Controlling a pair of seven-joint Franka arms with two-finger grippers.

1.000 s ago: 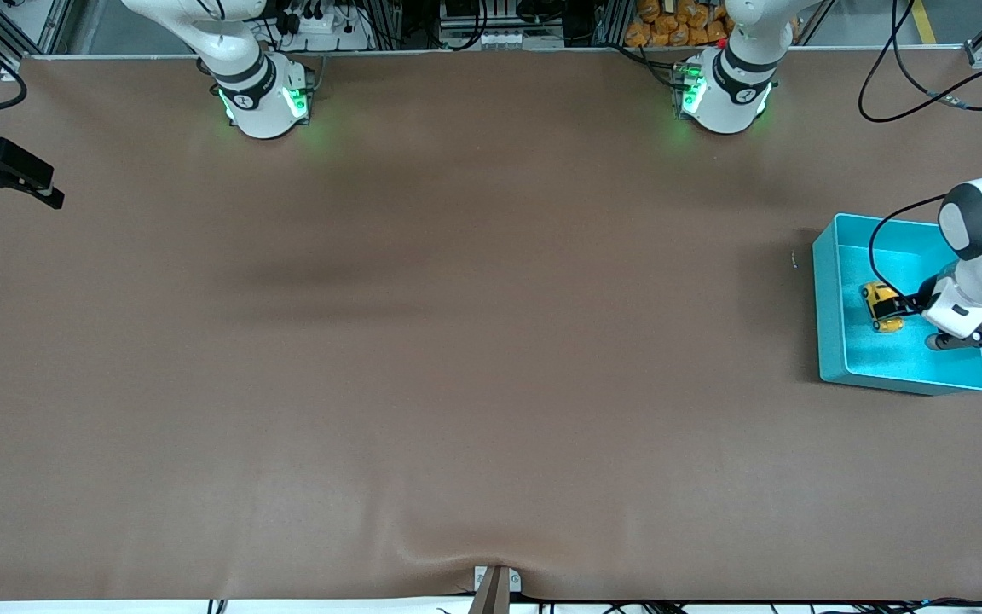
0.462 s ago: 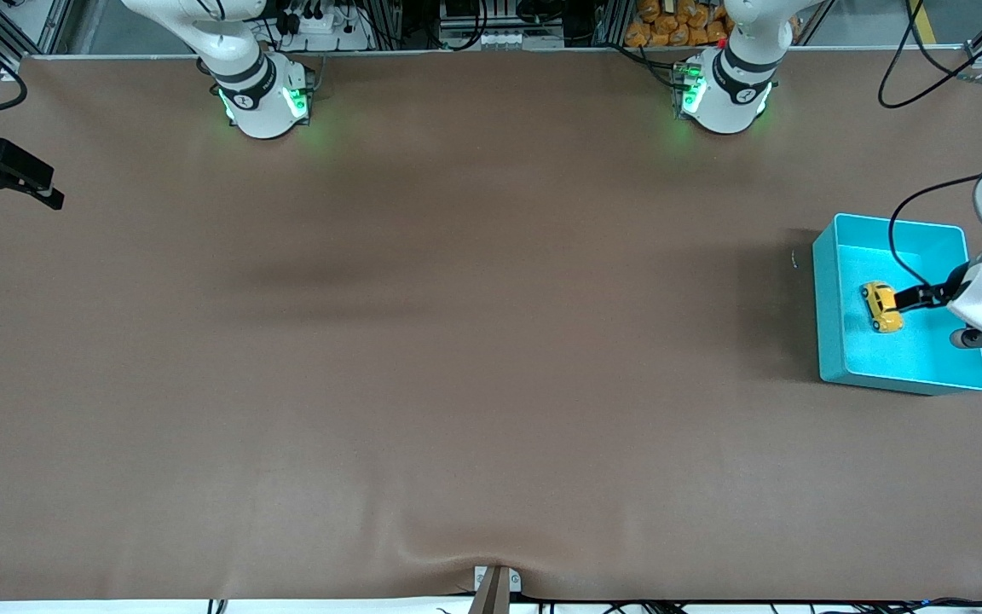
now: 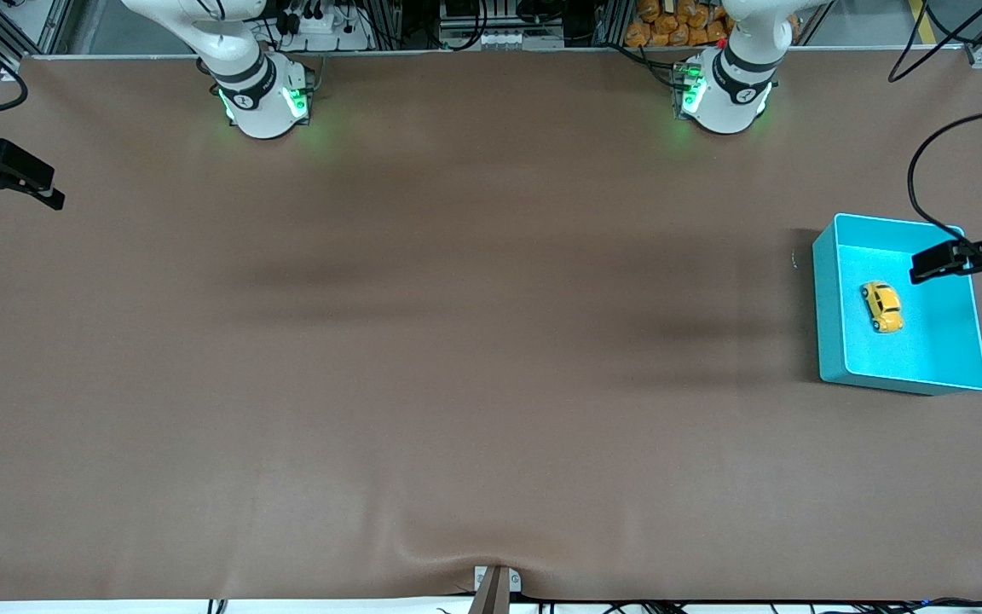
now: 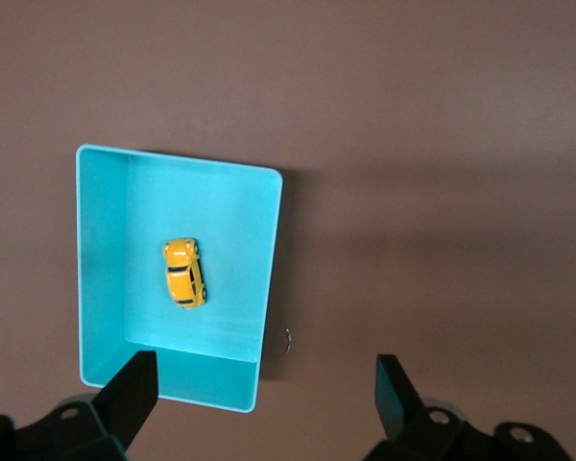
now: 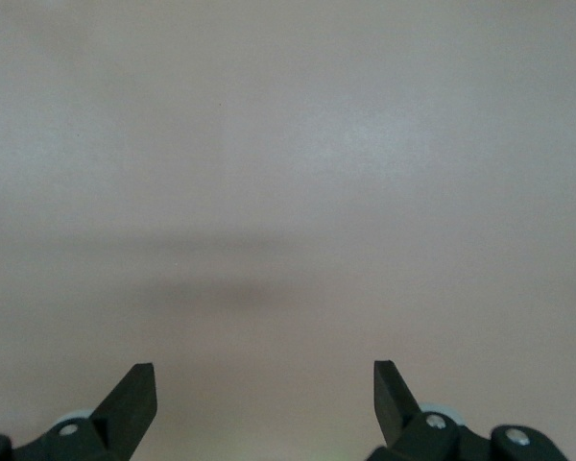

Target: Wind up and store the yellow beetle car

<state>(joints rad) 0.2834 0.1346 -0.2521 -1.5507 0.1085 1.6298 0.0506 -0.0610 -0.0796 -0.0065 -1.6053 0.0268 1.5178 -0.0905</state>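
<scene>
The yellow beetle car (image 3: 881, 306) lies on its wheels on the floor of the turquoise bin (image 3: 823, 298) at the left arm's end of the table. My left gripper (image 3: 934, 264) hangs open and empty in the air over the bin's edge. In the left wrist view the car (image 4: 185, 273) sits free in the bin (image 4: 274, 250), well below the open left gripper (image 4: 264, 370). My right gripper (image 3: 54, 189) waits open at the right arm's end of the table; in its wrist view the right gripper (image 5: 264, 375) has only bare brown table under it.
A tiny curved bit of wire (image 3: 794, 258) lies on the brown table cover beside the bin. Both arm bases (image 3: 265, 98) stand along the table's back edge. A metal bracket (image 3: 495, 584) sits at the table's front edge.
My left gripper has risen and drawn back from the car toward the left arm's end of the table. The car stays where it lay in the bin. The right arm has not moved.
</scene>
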